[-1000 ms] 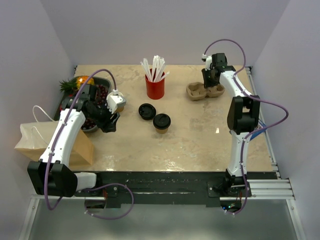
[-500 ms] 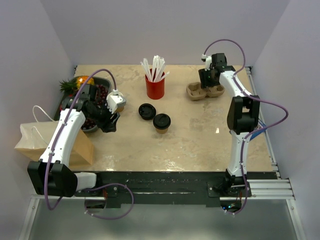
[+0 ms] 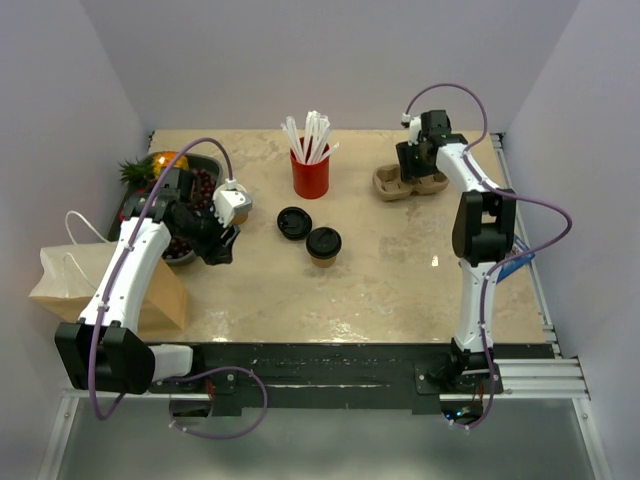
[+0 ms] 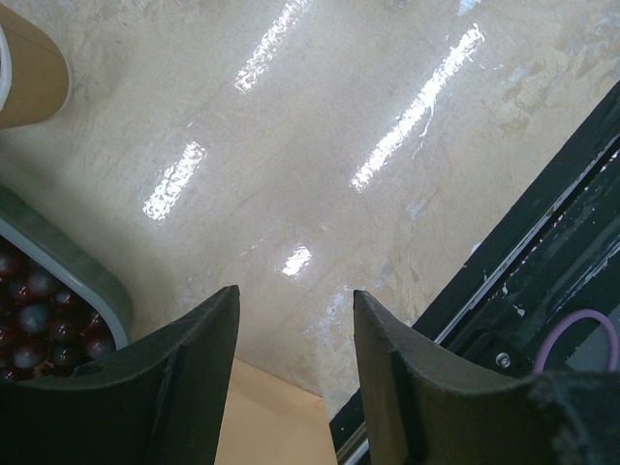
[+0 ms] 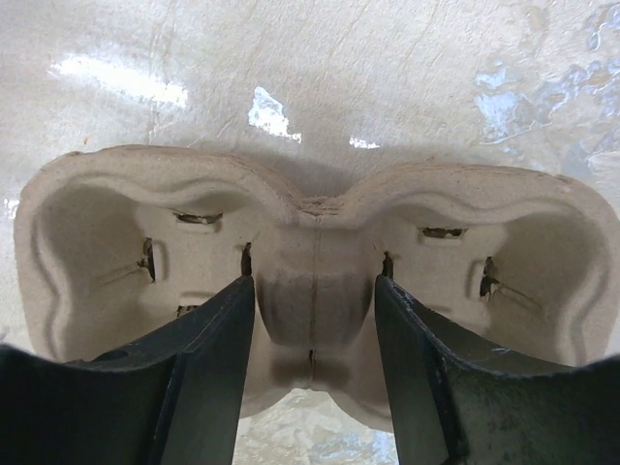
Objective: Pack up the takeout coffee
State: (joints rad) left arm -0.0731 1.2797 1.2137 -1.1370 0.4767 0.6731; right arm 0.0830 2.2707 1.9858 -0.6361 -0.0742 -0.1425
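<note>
My right gripper (image 5: 312,291), jaws released, straddles the middle ridge of the cup carrier (image 5: 107,223), contact unclear; left gripper (image 4: 294,300) gapes empty over the worktop (image 4: 291,145).

Two coffees (image 3: 323,243), one loose lid (image 3: 291,222), one carrier (image 3: 390,184)

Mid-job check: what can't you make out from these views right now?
- Top view: small tan kraft-paper cup with round black plastic lid. It is too small to tell whether the lid is fully seated, and it is absent from both wrist views.
- Top view: brown paper bag. The left arm covers part of it, so its opening cannot be judged.
- Right wrist view: moulded pulp cup carrier. Its near rim is hidden behind the right tool.
</note>
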